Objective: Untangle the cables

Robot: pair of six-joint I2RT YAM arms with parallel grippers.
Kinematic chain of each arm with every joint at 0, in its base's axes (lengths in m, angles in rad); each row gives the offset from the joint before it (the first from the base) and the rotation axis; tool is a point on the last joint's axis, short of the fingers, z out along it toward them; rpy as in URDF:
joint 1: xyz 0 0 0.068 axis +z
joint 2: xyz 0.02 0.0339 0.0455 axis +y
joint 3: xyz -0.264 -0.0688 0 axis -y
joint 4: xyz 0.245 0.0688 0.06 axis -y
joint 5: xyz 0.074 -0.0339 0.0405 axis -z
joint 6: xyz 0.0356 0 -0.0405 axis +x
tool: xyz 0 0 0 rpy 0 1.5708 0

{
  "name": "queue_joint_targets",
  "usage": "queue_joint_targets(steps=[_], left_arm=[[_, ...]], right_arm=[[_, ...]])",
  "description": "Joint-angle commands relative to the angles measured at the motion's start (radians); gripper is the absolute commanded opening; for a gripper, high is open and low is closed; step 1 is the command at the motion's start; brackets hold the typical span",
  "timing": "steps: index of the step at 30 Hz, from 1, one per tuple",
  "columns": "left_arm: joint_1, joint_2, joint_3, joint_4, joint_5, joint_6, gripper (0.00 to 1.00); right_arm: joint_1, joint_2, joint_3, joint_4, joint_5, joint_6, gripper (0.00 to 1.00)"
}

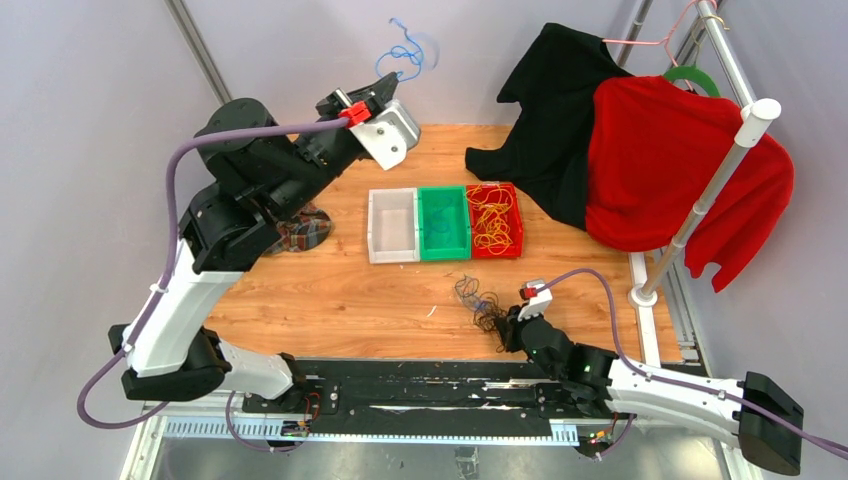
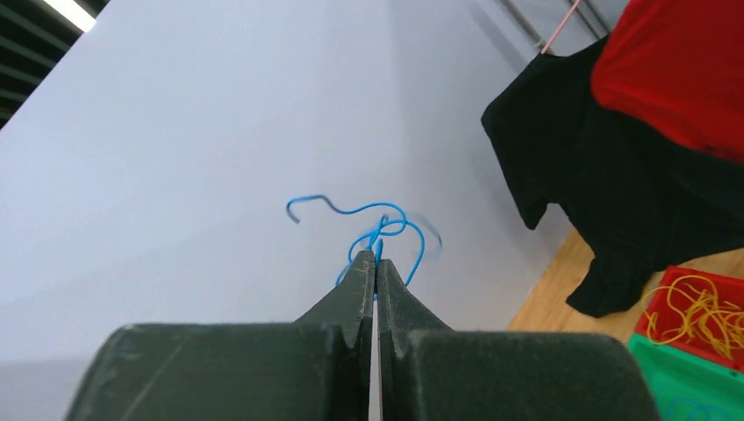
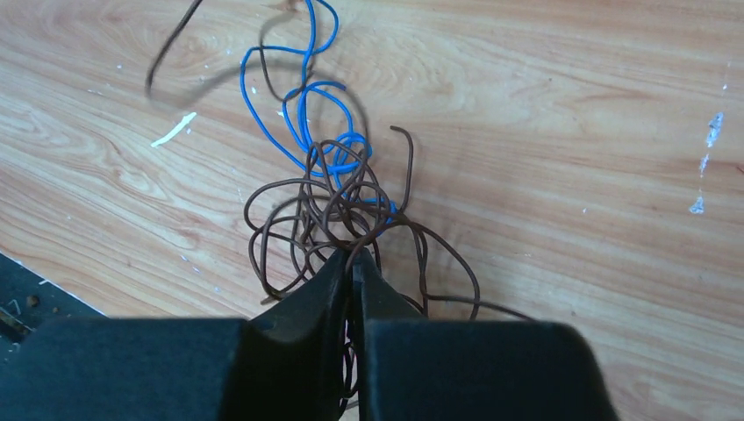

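Blue wire (image 2: pixel 386 219) pinched tight in the closed left gripper (image 2: pixel 375 263), high beyond the green bin (image 1: pixel 443 190). Tangle (image 3: pixel 351 202) in front of that bin, clamped by the closed right gripper (image 3: pixel 353 259). Lower slowly, release only inside a bin; pin the tangle meanwhile.

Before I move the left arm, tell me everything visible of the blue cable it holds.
The blue cable is a thin flexible wire, bent into loose loops with one free hooked end. The left gripper is shut on it, holding it in the air against the pale wall. Nothing else touches it.
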Motion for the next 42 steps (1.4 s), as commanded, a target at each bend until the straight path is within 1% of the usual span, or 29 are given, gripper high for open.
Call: queue_joint_targets(steps=[1, 4, 6, 9, 12, 18, 27, 37, 42], left_arm=[[0.000, 0.013, -0.056, 0.115, -0.075, 0.070, 0.00], [0.016, 0.026, -0.078, 0.069, -0.039, -0.005, 0.00], [0.019, 0.029, -0.121, 0.044, -0.029, -0.046, 0.01], [0.027, 0.026, -0.240, 0.046, -0.021, -0.082, 0.00], [0.042, 0.040, -0.333, 0.062, -0.018, -0.109, 0.00], [0.097, 0.114, -0.446, 0.059, 0.017, -0.142, 0.01], [0.173, 0.284, -0.461, 0.052, 0.074, -0.171, 0.00], [0.183, 0.441, -0.466, 0.037, 0.150, -0.218, 0.00], [0.206, 0.520, -0.501, 0.055, 0.170, -0.247, 0.00]], right_arm=[[0.016, -0.007, 0.005, -0.066, 0.010, 0.017, 0.04], [0.021, -0.012, 0.023, -0.060, -0.006, -0.011, 0.03], [0.026, -0.032, 0.040, -0.048, -0.026, -0.042, 0.03], [0.028, -0.070, 0.061, -0.035, -0.080, -0.093, 0.02], [0.028, -0.097, 0.082, -0.046, -0.127, -0.110, 0.02], [0.029, -0.110, 0.111, -0.078, -0.179, -0.124, 0.01], [0.029, -0.120, 0.132, -0.108, -0.160, -0.141, 0.01], [0.029, -0.126, 0.135, -0.116, -0.129, -0.139, 0.01], [0.029, -0.126, 0.154, -0.127, -0.118, -0.137, 0.01]])
